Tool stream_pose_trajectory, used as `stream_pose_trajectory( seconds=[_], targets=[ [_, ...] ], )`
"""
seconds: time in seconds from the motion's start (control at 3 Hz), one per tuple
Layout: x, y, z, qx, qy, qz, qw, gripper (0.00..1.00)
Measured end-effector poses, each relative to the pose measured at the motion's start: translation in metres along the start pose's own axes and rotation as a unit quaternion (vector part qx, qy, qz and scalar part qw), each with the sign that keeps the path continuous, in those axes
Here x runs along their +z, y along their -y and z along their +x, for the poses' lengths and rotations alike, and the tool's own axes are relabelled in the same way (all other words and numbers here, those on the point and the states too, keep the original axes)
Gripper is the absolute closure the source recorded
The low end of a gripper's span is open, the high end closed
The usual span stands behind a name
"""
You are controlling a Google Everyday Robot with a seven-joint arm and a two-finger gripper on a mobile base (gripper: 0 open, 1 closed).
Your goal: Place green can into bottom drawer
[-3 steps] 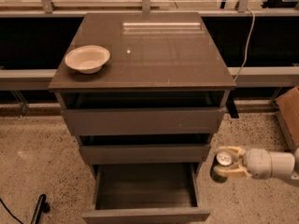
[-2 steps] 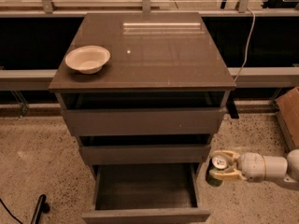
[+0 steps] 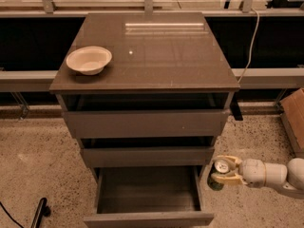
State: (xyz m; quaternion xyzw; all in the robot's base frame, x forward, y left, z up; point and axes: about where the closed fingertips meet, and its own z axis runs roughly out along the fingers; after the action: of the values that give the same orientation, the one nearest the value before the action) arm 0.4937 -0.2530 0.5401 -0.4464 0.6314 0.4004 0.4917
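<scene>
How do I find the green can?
Find the grey cabinet, then its open bottom drawer. Just right of it, the gripper holds the can. It is dark green with a silver top, unlike the cream bowl up top.

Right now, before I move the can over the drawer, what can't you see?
The green can has its sides mostly covered by the hand gripping it, right of the bottom drawer.
The bottom drawer front is cut by the lower frame edge.
The arm is cut by the right edge.
The upper drawers have shadowed insides.
</scene>
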Motion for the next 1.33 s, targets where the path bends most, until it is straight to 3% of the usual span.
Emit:
stream_pose_trajectory(
  seconds=[0.33, 0.67, 1.33],
  targets=[
    [0.017, 0.017, 0.061, 0.006, 0.033, 0.008, 0.9994, 1.0],
    [0.041, 0.021, 0.105, -0.002, 0.058, -0.006, 0.9983, 1.0],
    [0.104, 0.002, 0.179, -0.006, 0.043, -0.042, 0.9982, 1.0]
  ],
)
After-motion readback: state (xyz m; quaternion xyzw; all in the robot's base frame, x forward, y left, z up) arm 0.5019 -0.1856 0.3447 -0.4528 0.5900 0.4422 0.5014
